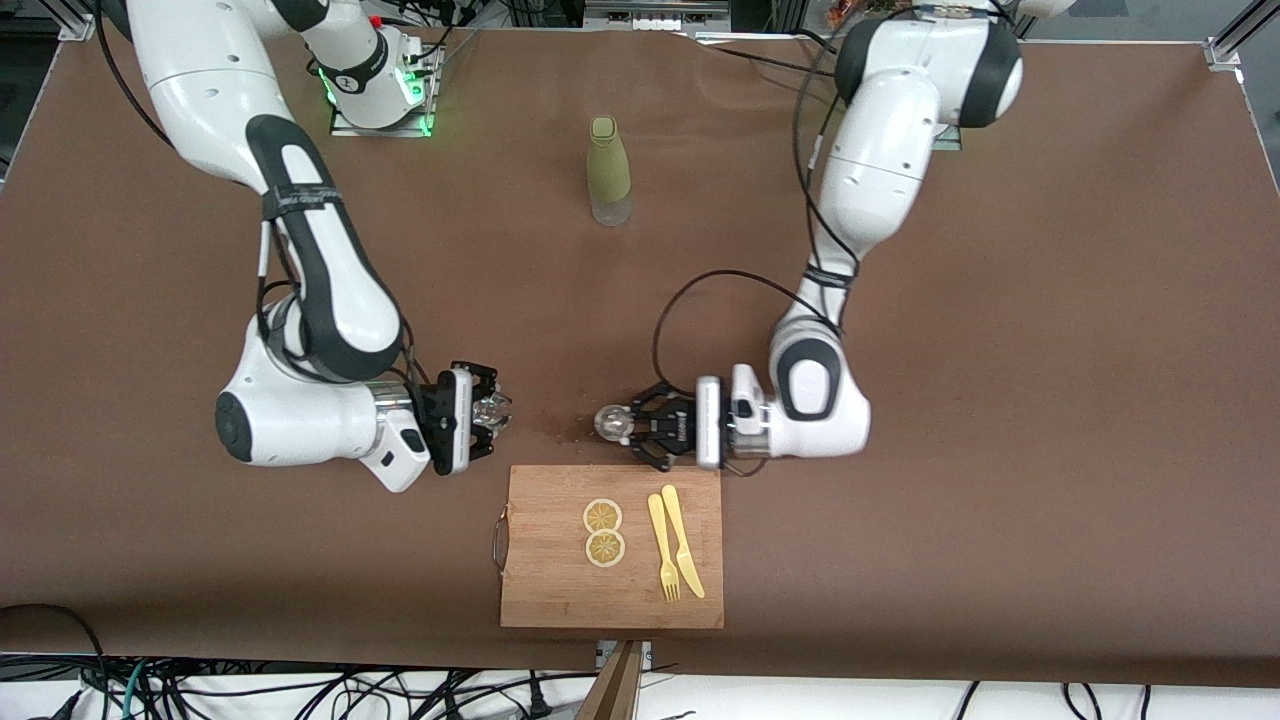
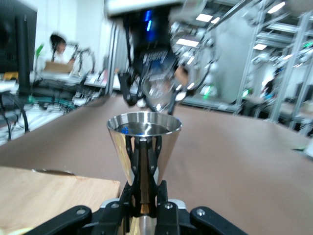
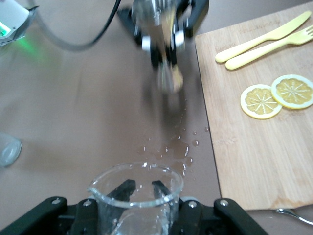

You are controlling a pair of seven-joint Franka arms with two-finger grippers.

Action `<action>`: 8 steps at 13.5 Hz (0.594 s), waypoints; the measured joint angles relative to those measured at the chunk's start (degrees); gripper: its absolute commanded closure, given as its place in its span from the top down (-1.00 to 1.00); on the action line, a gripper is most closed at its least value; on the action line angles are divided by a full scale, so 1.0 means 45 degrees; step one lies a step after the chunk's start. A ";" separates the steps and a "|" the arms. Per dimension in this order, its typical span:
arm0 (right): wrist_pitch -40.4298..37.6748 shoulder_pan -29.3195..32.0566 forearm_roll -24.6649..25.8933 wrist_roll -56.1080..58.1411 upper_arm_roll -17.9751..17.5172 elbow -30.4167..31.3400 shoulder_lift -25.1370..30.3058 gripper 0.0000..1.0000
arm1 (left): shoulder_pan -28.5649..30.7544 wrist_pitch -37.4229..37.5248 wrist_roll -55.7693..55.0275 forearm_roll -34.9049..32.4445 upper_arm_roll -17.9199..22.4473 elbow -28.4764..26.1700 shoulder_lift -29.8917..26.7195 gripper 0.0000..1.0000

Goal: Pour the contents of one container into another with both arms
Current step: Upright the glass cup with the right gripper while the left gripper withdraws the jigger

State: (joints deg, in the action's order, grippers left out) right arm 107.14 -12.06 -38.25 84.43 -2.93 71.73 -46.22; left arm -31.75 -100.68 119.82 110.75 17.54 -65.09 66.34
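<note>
Both arms reach low, wrists turned sideways so the grippers face each other. The left gripper (image 1: 632,428) and the right gripper (image 1: 487,412) have jaws clamped tight.

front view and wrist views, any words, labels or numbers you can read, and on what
None can be read.
Band on the right arm: lettering too small to read.
Right hand in the left wrist view: a printed mark, blurred.
Bottle, cutting board, fork, knife: no text.

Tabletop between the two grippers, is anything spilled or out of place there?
Yes. Water droplets speckle the brown table beside the cutting board, between the right gripper holding a clear glass and the left gripper holding a metal cup.
</note>
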 measured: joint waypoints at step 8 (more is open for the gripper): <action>-0.0194 0.1863 -0.1395 0.5006 0.0007 0.1072 -0.0459 -0.49 | 0.4723 0.6715 0.2811 -0.6015 0.0048 -0.0462 0.0014 -1.00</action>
State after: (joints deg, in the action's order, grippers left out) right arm 106.27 -3.68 -44.53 106.96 -2.90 76.55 -48.28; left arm -10.50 -70.47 132.47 83.68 17.75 -67.17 66.40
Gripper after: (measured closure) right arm 0.744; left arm 0.784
